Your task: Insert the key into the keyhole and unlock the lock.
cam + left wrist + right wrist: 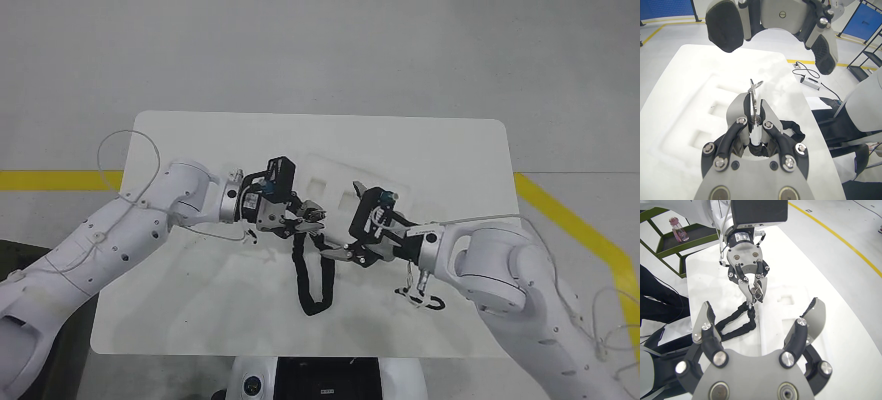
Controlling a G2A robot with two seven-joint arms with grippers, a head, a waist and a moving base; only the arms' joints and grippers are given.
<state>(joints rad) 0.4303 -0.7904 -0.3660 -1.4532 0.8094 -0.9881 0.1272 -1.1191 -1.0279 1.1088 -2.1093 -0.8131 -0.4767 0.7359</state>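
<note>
So the left gripper (754,100) is clamped tight on the chrome lock (755,132) over the middle of the worktop (200,300). The key (753,94) is sitting in the keyhole (754,119), and the fabric-covered chain (312,285) droops toward the near edge. The right gripper (761,307) hangs just beside it, fingers spread wide. The key looks like thin, stiff, slick metal, so I'd pinch the flat head, not the blade. The floppy chain will probably tug.

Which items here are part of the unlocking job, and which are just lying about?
Part of the job:
key, seated in the keyhole
lock, clamped in the left gripper
black chain of the lock
right gripper, open, facing the key

Lying about:
foam tray
power brick on the floor
pink bottle on the green steps
</note>
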